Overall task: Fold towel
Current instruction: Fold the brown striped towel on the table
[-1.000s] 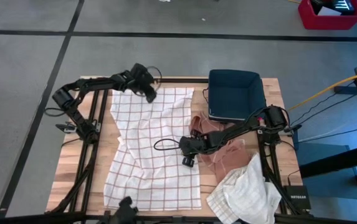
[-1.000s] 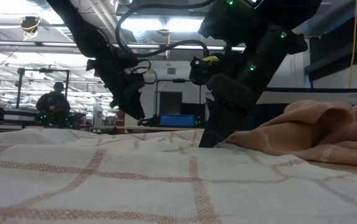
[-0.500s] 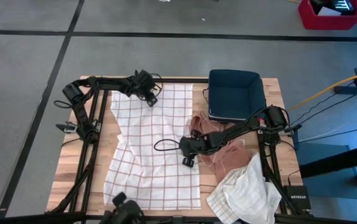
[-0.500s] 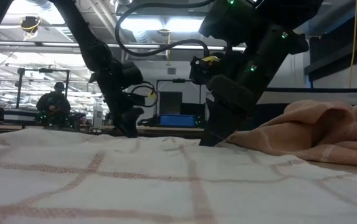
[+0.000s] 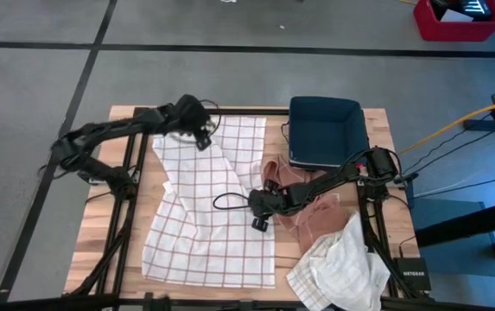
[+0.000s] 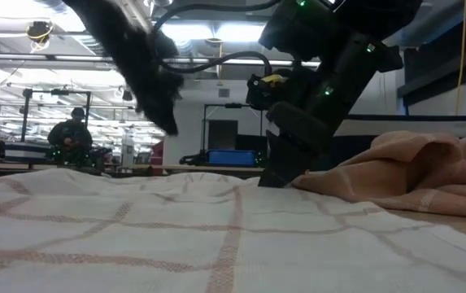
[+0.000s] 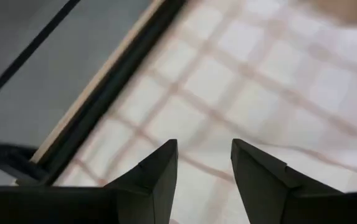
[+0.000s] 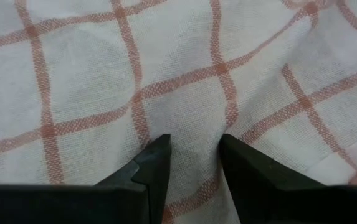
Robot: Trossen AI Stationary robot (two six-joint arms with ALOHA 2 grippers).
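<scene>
- Wooden table on a grey concrete floor carries everything; a workshop with a person far off fills the background of the low view.
- Left gripper hovers at 11 o'clock on the table, above the far edge of the checked towel; its wrist view shows the fingers parted with nothing between them.
- Right gripper sits near the table's centre on the towel's 3 o'clock edge, its fingers part open and pinching the cloth.
- Checked towel lies spread over the left-hand half of the table, rumpled along its 9 o'clock side, not yet folded.
- To fold well, I judge each gripper should pinch a far corner cleanly, taking one layer only, then carry both corners evenly toward 6 o'clock so the edges meet square.
- Towel is thin white weave with a red-brown grid, limp and prone to wrinkle.
- Peach cloth is bunched at 3 o'clock, touching the towel's edge; a crumpled white cloth lies at 5 o'clock; a rigid dark blue bin stands at 1 o'clock.
</scene>
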